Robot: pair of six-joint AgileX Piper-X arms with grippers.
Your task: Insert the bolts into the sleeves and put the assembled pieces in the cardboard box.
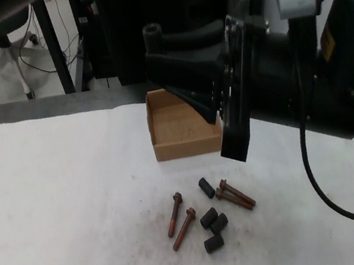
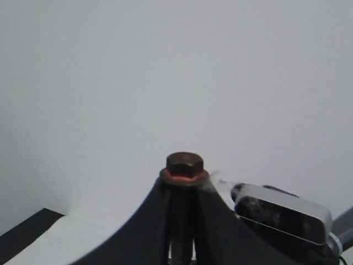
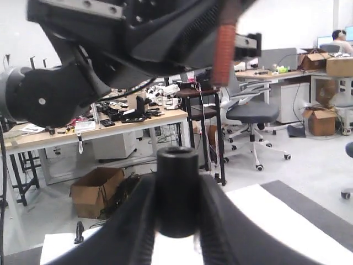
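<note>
Clamped between the black fingers of the right gripper (image 3: 177, 190) is a short black cylindrical sleeve (image 3: 177, 163). It is gripped round its waist, long axis upright and open bore facing up, raised over the far wall of the open brown cardboard box (image 1: 186, 148). The left gripper (image 2: 183, 194) is closed on a rusty reddish hex-head bolt (image 2: 185, 164), flange at the fingertips and shank pointing down, near the sleeve's mouth but apart from it. Both parts look rigid, light and round, so they may pivot in a pinch. Holding the bolt just beneath its head leaves the shank free to enter. Four loose bolts (image 1: 174, 214) and four sleeves (image 1: 206, 187) lie on the white bench cover (image 1: 54, 204), on the box's near side.
</note>
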